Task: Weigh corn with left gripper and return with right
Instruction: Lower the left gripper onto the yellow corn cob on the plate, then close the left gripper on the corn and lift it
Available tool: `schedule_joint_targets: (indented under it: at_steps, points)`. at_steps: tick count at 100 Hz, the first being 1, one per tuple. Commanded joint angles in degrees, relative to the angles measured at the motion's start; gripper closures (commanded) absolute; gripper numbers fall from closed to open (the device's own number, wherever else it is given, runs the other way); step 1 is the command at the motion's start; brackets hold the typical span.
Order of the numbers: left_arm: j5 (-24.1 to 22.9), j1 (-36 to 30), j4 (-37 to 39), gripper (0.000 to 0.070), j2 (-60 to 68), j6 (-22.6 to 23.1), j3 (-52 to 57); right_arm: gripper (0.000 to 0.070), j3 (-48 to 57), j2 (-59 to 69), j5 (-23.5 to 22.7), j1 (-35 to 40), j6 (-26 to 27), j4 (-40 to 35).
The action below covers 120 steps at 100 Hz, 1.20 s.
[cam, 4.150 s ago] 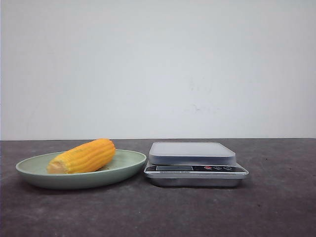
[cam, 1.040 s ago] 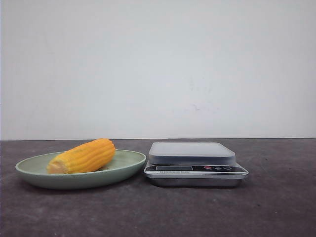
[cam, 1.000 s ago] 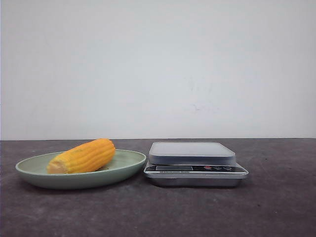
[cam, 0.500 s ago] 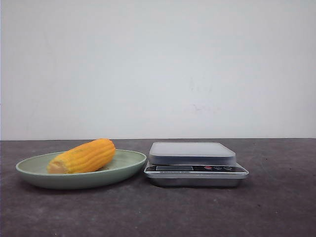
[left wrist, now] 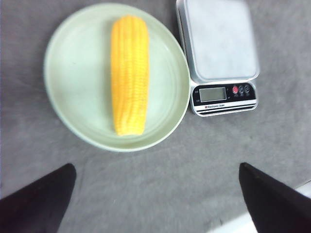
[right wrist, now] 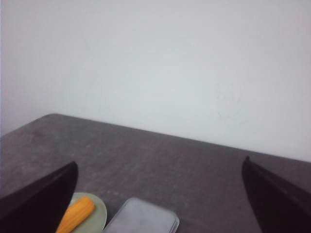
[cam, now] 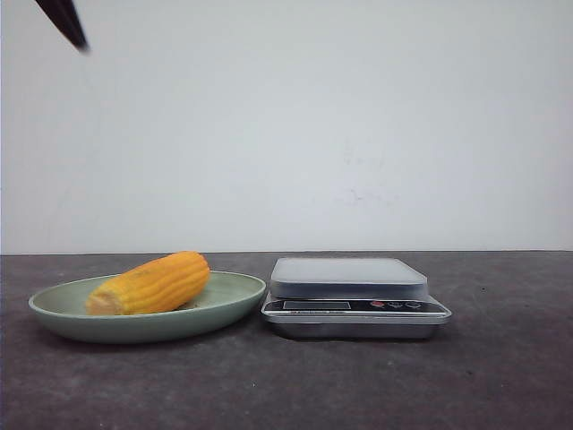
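Stubby yellow-orange corn cob (cam: 149, 282) lies on its side in shallow pale-green round plate (cam: 54, 313), paler cut end toward plate's outer left rim. Nothing touching corn. Silver digital kitchen scale (cam: 354, 296) with flat grey platform sits just right of plate, nearly touching its rim. Both rest on dark grey bench (cam: 286, 385). Left gripper (left wrist: 155, 194) hangs high above plate, black fingers (left wrist: 39, 194) spread wide, holding nothing. Right gripper (right wrist: 160, 199) well back from plate, fingers likewise spread, empty.
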Motion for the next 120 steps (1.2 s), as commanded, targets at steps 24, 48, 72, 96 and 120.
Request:
schedule_joint_targets:
  at_steps: [24, 48, 72, 96, 120]
  points:
    - [-2.58, -7.76, 14.29, 0.0000, 15.21, -3.34, 1.01, 0.0000, 0.81, 0.39, -1.46, 0.04, 0.26, -0.92]
    - [-8.09, -10.40, 16.02, 0.0000, 26.23, -4.68, 1.01, 0.0000, 0.81, 0.35, -1.51, 0.04, 0.31, -2.32]
    - [-9.25, -10.49, 17.42, 0.0071, 32.20, -4.81, 1.01, 0.0000, 0.81, 0.33, -1.49, 0.04, 0.20, -2.58]
    - [-8.94, -10.69, 18.01, 0.0648, 33.51, -5.14, 1.01, 0.0000, 0.81, 0.33, -1.46, 0.04, -0.02, -2.67]
    - [-4.33, -10.73, 18.16, 0.0700, 31.50, -5.01, 2.08, 0.0000, 0.81, 0.33, -1.44, 0.04, -0.24, -2.69]
